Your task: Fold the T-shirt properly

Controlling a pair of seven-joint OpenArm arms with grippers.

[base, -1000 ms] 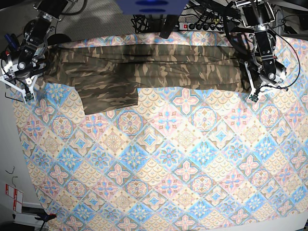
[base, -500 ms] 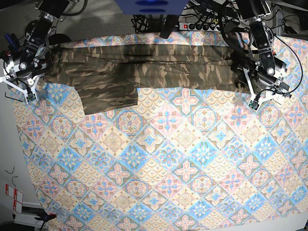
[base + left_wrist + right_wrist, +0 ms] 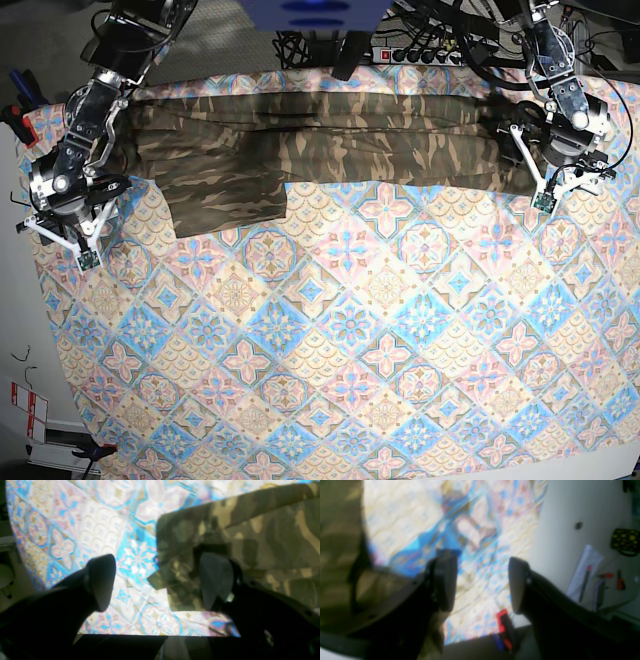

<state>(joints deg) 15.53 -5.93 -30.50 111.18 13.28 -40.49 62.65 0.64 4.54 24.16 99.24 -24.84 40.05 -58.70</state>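
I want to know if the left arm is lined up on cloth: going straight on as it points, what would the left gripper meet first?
Probably the T-shirt corner edge: one of the fingers is over camouflage, the other over bare tablecloth. Depth unclear.

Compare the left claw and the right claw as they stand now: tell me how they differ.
The left claw hangs over the T-shirt edge, one finger above camouflage fabric; the right claw is off the shirt, over the tablecloth, with fabric only beside it. In the base view, the left claw sits by the shirt's end, while the right claw is below the other end. Both are open and hold nothing.
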